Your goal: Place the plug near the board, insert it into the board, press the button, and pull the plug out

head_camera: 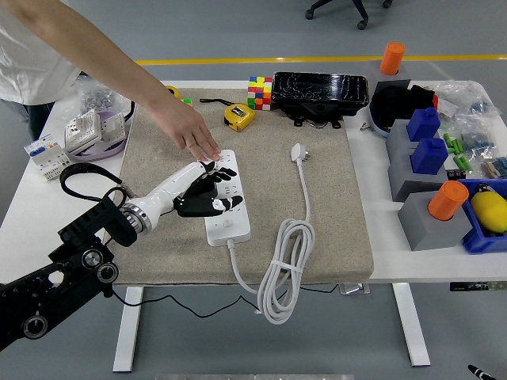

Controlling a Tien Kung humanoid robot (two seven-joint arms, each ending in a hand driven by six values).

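Note:
A white power strip (pixel 230 214) lies on the beige mat, its cable looped at the mat's front. The white plug (pixel 299 151) lies loose on the mat to the strip's upper right, on its cord. My left hand (pixel 215 190) lies over the strip's middle with its black fingers spread on the sockets, holding nothing. A person's hand (pixel 194 136) reaches in from the upper left and rests its fingertips on the strip's far end, just above my hand. My right arm is out of view.
A yellow tape measure (pixel 237 115), a colour cube (pixel 259 92) and a black case (pixel 321 94) sit at the mat's back. Grey and blue blocks (pixel 428 182) with orange cylinders stand at the right. Sockets and a bag (pixel 86 85) lie at the left.

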